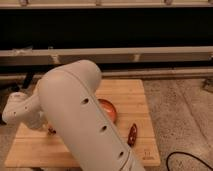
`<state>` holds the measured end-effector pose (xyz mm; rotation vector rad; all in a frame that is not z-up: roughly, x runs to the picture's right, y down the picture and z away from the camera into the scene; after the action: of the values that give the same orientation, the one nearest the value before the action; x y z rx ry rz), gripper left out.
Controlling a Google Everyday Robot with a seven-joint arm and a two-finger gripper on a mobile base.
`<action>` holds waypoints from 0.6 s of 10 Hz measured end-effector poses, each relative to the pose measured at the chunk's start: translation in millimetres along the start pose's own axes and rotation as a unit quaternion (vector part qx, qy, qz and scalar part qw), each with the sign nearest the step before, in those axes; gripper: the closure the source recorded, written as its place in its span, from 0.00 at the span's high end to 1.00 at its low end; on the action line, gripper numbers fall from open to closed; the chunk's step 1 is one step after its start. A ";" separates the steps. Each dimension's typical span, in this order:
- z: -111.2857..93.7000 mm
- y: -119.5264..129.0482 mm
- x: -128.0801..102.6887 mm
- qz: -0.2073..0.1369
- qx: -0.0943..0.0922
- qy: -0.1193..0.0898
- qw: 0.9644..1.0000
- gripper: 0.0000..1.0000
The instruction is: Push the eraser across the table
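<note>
The eraser lies on the worktop near its right front corner, a dark bar with a red-orange stripe, just right of an orange bowl. The gripper (hidden behind the big white arm) shows nowhere, so its fingers' state I cannot tell. The gripper has just risen a little; next it stays at the left, away from the eraser.

Filling mid-view: white arm, bending left to a joint over the table. Hiding the gripper somewhere behind its left end, above the table's left part. Lying tilted right of the arm, near the right edge: eraser. Peeking out beside the arm: orange-red round object, up-left of the eraser, not touching.
</note>
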<state>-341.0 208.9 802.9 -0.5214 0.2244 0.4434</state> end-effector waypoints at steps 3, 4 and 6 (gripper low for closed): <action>-1.4 11.7 -3.6 -0.015 -0.005 -0.005 1.000 0.53; -1.8 15.3 -4.5 -0.018 -0.007 -0.007 1.000 0.46; -4.8 22.1 -3.9 -0.025 -0.011 -0.010 1.000 0.23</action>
<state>-355.1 222.2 790.6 -0.5430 0.1867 0.4033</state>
